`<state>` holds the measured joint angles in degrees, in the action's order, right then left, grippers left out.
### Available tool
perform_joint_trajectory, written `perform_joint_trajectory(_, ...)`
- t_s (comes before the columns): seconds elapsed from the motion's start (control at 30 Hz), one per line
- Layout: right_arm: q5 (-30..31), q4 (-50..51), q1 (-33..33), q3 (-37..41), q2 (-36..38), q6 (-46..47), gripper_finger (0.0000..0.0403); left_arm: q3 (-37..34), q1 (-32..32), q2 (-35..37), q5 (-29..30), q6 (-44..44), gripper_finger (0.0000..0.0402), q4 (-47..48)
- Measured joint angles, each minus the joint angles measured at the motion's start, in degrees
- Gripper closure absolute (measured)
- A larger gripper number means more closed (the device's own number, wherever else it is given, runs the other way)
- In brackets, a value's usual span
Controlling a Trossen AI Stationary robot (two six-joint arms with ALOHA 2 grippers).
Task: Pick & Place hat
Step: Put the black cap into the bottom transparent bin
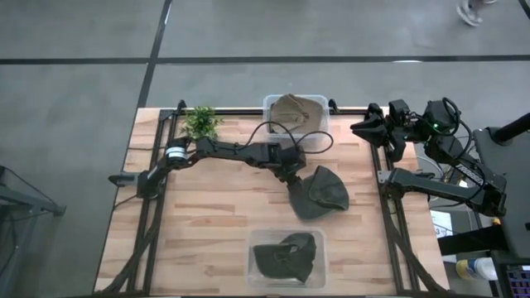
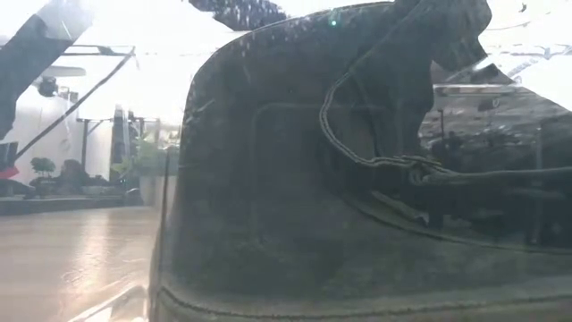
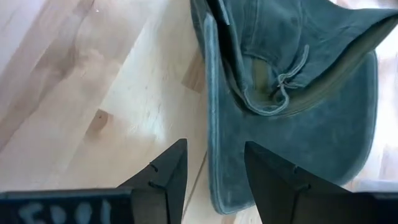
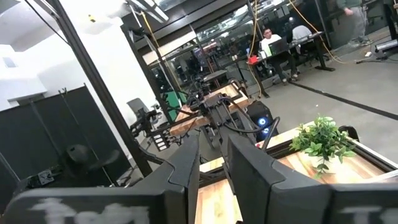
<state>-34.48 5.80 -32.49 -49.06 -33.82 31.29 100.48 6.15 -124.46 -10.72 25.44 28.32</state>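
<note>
A dark green hat (image 1: 320, 195) lies on the wooden table right of centre, its brim flat on the boards. My left gripper (image 1: 291, 175) hovers at the hat's left edge, open. In the left wrist view the brim's rim (image 3: 212, 155) runs between my two fingers (image 3: 214, 149), and I see no touch. A second dark hat (image 1: 286, 257) lies in the near clear bin and fills the low view (image 2: 357, 179). A tan hat (image 1: 296, 110) sits in the far clear bin. My right gripper (image 1: 364, 128) waits at the table's far right edge, with a narrow gap between its fingers (image 4: 213, 146).
A small potted plant (image 1: 201, 122) stands at the far edge, left of the far bin (image 1: 269, 103). A black cable (image 1: 273, 126) loops over my left arm. Bare boards (image 1: 190, 232) lie left of the near bin (image 1: 252, 277). The table's frame rail (image 1: 387, 207) runs along the right side.
</note>
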Motion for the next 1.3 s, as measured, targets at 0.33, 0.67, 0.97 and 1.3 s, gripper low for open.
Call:
perform_joint_trajectory(0.33,0.0,-0.02,0.0,0.0,-0.02,0.0,0.0324,-3.62,-0.07,0.0,0.11,3.04,0.025,-7.41)
perform_joint_trajectory(0.67,0.0,-0.02,0.0,0.0,-0.02,-0.2,0.033,-6.08,-0.14,0.0,-1.53,2.17,0.0267,-9.65)
perform_joint_trajectory(0.97,0.02,0.33,0.0,0.0,0.0,-0.48,0.033,-6.54,-0.23,0.12,-2.26,3.82,0.039,-10.62)
perform_joint_trajectory(1.3,0.13,1.73,-0.01,0.02,-0.02,-0.48,0.033,-3.61,0.17,3.69,-3.29,1.55,0.0395,-10.4)
